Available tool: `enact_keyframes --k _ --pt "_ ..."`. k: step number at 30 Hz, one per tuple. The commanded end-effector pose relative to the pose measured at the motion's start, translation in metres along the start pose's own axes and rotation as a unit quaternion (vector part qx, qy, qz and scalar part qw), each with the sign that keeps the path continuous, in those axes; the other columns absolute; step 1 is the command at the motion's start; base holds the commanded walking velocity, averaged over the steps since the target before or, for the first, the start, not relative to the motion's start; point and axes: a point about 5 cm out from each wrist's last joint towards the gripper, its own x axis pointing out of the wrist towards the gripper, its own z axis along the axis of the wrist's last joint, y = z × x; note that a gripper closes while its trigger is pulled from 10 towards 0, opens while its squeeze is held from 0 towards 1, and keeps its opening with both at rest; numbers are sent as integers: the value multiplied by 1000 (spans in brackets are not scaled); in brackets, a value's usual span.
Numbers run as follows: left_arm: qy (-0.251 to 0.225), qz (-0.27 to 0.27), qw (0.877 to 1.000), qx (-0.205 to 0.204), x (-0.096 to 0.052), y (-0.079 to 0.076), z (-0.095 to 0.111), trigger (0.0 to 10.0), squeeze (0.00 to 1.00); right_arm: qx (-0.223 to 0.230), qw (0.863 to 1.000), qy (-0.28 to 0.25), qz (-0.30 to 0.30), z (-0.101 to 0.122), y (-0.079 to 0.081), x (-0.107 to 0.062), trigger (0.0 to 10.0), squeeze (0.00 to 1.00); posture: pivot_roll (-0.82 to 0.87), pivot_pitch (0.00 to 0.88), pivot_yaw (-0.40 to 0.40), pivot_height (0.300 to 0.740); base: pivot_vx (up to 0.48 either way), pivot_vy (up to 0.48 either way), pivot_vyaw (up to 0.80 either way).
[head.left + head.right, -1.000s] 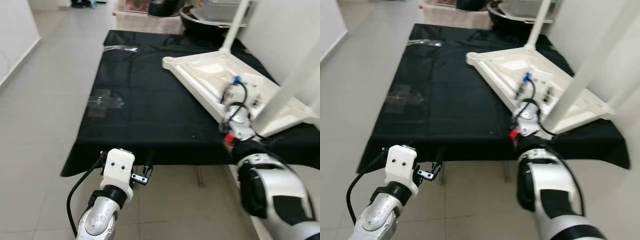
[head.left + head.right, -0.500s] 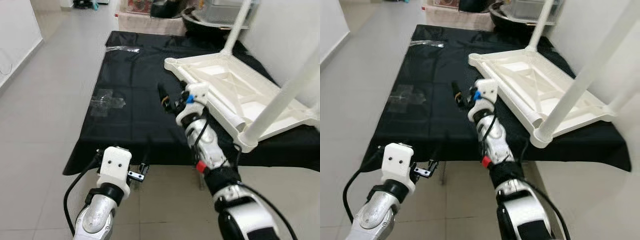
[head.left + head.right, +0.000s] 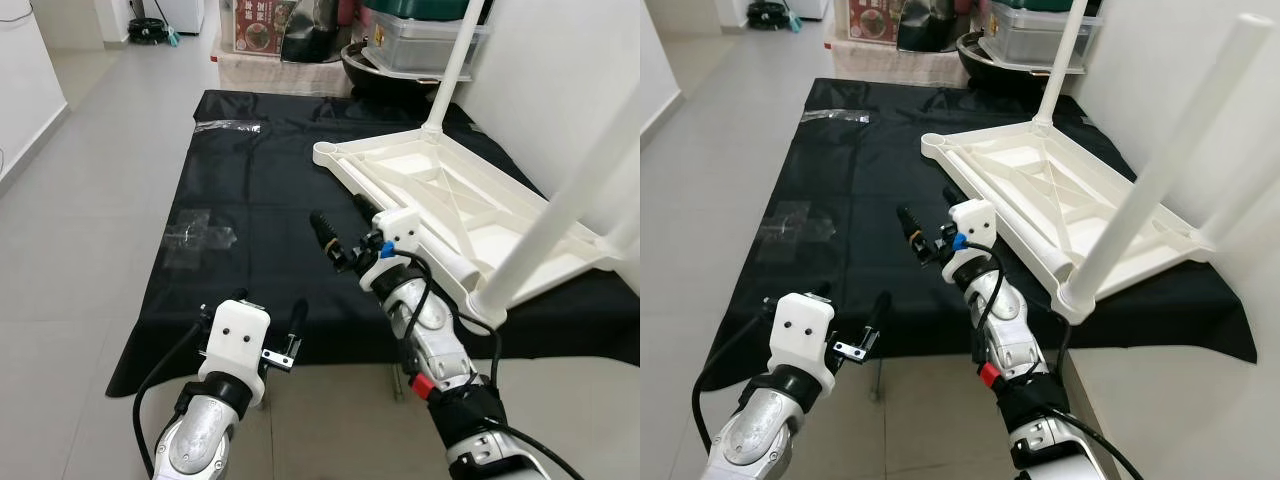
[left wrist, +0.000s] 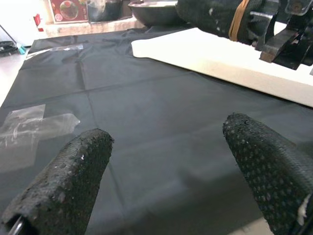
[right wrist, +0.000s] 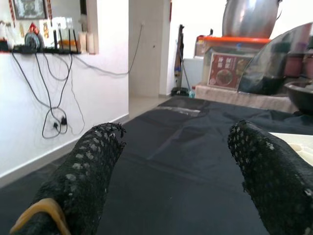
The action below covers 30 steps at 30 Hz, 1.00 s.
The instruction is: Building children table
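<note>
A white children's table (image 3: 452, 202) lies upside down on the black cloth (image 3: 260, 200), toward its right side. One white leg (image 3: 455, 70) stands up at its far corner and another (image 3: 560, 210) at the near corner. My right gripper (image 3: 343, 225) hovers open and empty over the cloth, just left of the table's near edge, pointing away to the left. My left gripper (image 3: 268, 305) is low at the cloth's front edge, open and empty; in its wrist view the fingers (image 4: 63, 181) frame bare cloth and the white tabletop (image 4: 220, 54).
Clear plastic scraps lie on the cloth at the left (image 3: 197, 228) and the far left (image 3: 228, 126). A dark wok (image 3: 385, 60) and stacked boxes stand beyond the cloth's far end. A white wall runs along the right, tiled floor (image 3: 90, 180) along the left.
My right arm has pulled out of the table's underside and swung left over the black cloth, its gripper open. The left arm has barely moved. The camera has shifted a little.
</note>
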Motion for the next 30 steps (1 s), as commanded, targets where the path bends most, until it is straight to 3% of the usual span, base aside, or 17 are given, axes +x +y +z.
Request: enact_keyframes --k 1,9,14,18,20,24,27,28,30 --pt "4 -9 1000 3 0 -2 -3 10000 0 2 1000 3 -4 0 -1 -2 10000 0 82 84 -110 740 398 0 0" --pt "5 -5 1000 5 0 -1 -3 10000 0 0 1000 4 -2 4 -3 0 10000 0 86 89 -110 740 378 0 0" --pt "12 -16 1000 -4 2 -5 -3 10000 0 6 1000 -1 10 12 -1 7 10000 0 85 95 -114 740 0 0 0" --pt "17 -14 1000 -6 1 -4 -5 10000 0 -3 999 27 26 12 -2 13 10000 0 90 100 -114 740 0 0 0" --pt "18 -19 1000 -7 0 -5 -5 10000 0 -34 994 100 34 8 -12 25 10000 0 89 105 -112 740 0 0 0" --pt "20 -21 1000 -7 -1 -6 -6 10000 0 -60 986 151 31 8 -24 32 10000 0 88 110 -113 740 0 0 0" --pt "30 -33 999 -11 -3 -9 -8 10000 0 -111 963 239 47 11 -49 36 10000 0 83 121 -114 740 0 0 0" --pt "30 -33 999 -11 -3 -9 -8 10000 0 -111 963 239 47 11 -49 36 10000 0 83 121 -114 740 0 0 0" --pt "34 -42 998 -12 -5 -12 -9 10000 0 -137 944 293 65 12 -66 33 10000 0 80 125 -112 740 0 0 0"
